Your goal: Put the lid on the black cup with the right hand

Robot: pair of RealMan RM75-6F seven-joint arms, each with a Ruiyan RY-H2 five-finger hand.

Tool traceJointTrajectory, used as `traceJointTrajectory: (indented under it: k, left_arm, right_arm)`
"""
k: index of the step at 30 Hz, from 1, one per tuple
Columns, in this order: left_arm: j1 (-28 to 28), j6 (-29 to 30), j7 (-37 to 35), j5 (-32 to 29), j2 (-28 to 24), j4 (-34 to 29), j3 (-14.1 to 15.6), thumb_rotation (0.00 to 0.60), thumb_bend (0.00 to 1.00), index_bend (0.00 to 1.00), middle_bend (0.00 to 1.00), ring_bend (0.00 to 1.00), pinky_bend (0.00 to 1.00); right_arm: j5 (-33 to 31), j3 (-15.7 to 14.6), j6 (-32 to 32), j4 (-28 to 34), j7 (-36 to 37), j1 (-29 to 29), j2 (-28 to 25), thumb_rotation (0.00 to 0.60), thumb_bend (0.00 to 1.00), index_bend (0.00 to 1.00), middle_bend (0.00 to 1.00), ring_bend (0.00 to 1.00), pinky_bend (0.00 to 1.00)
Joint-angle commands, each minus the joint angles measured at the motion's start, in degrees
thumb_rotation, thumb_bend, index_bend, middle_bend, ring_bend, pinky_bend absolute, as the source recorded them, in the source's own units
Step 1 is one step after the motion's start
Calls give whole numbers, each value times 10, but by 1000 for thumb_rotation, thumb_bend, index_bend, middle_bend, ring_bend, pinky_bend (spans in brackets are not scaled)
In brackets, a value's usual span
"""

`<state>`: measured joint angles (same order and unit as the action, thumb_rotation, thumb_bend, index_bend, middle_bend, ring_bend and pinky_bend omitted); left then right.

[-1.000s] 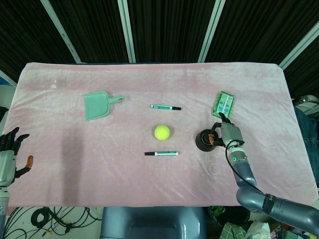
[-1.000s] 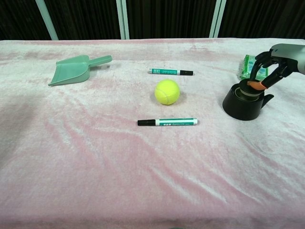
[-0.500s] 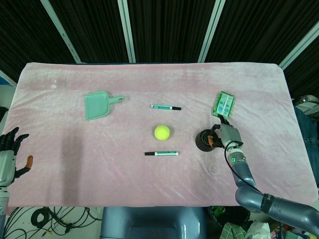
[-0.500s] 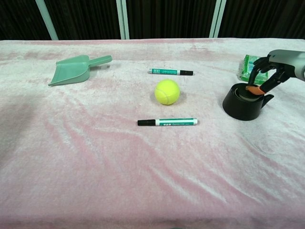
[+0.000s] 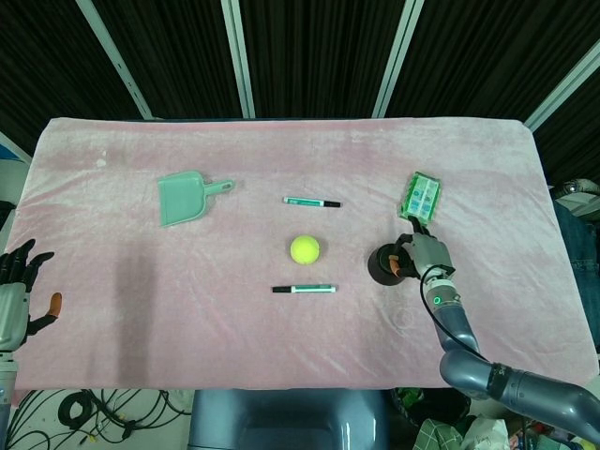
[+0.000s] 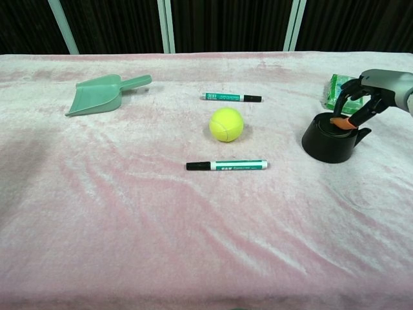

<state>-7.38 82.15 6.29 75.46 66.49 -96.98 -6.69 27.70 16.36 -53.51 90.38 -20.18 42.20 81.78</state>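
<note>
1. Black cup sits on the pink-covered tabletop, well right of the tennis ball, which I use as landmark.
2. Lid is at the cup mouth; only a dark disc under the fingertips shows in the chest view. Cannot tell if it is fully seated.
3. Right hand hangs over the cup's right side, fingers curled down onto the rim area, orange-tipped thumb touching the top. It looks pinched on the lid, but the contact is small in both views.
4. In the head view the same right hand touches the cup from the right; forearm runs down and right off the tabletop edge.
5. Left hand is far left of the ball, over the tabletop's left edge, fingers spread and pointing up, holding nothing. Chest view does not show it.
6. Green packet lies right of the ball and beyond the cup, just beside the right hand's fingers.
7. Far marker lies beyond the ball, near marker on the camera side of it; both roughly level, black caps at opposite ends.
8. Green dustpan is well left of the ball, handle pointing toward it.
</note>
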Motion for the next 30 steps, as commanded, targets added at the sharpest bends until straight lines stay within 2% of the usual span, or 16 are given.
traceJointTrajectory:
  k: [1, 17, 19, 24, 27, 30]
  left_arm:
    - [0, 0, 0, 0, 0, 0, 0, 600, 441, 178, 0, 0, 0]
    - [0, -2, 0, -2, -1, 0, 0, 600, 441, 178, 0, 0, 0]
    - [0, -1, 0, -3, -1, -1, 0, 600, 441, 178, 0, 0, 0]
    - [0, -2, 1, -3, -1, -2, 0, 600, 441, 178, 0, 0, 0]
    - [0, -2, 1, -3, -1, -2, 0, 600, 441, 178, 0, 0, 0]
    - [0, -2, 1, -4, -2, -2, 0, 600, 441, 178, 0, 0, 0]
  right_arm:
    - [1, -1, -1, 0, 1, 1, 1, 600, 358, 661, 0, 89, 174]
    - [-3, -9, 2, -6, 13, 4, 4, 600, 345, 646, 0, 89, 174]
    - [-2, -10, 3, -8, 14, 3, 4, 600, 318, 584, 0, 89, 174]
    - [6, -15, 3, -6, 15, 1, 0, 600, 220, 220, 0, 87, 174]
    - [10, -16, 5, -4, 20, 0, -4, 600, 175, 87, 0, 86, 174]
    - [17, -16, 4, 2, 25, -2, -9, 600, 93, 8, 0, 85, 174]
